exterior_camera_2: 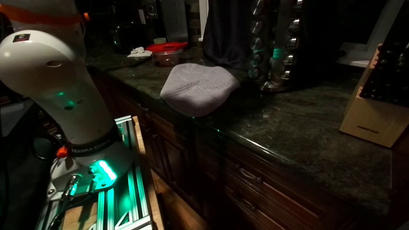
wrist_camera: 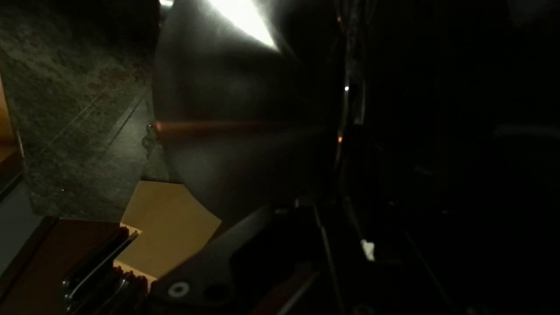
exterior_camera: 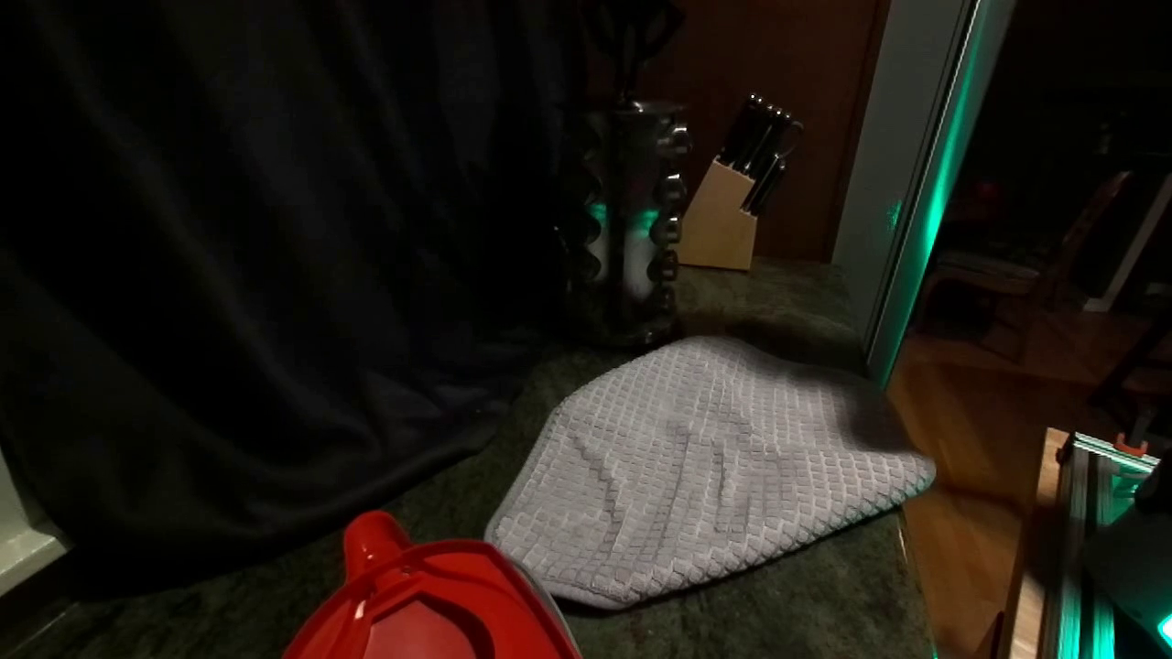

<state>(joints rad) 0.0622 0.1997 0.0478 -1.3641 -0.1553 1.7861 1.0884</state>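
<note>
The gripper (exterior_camera: pixel 628 87) points down at the top of the rack (exterior_camera: pixel 639 243), its jaws drawn right together; whether they pinch any part of it, I cannot tell. The rack stands upright on the counter (exterior_camera_2: pixel 319 111), near the curtain (exterior_camera: pixel 275 275) and between the cloth (exterior_camera: pixel 705 467) and the knife block (exterior_camera: pixel 719 220). The cloth lies rumpled, and on its far side from the rack sits a tub (exterior_camera_2: pixel 166 59) with a red lid (exterior_camera_2: pixel 166 47)
</note>
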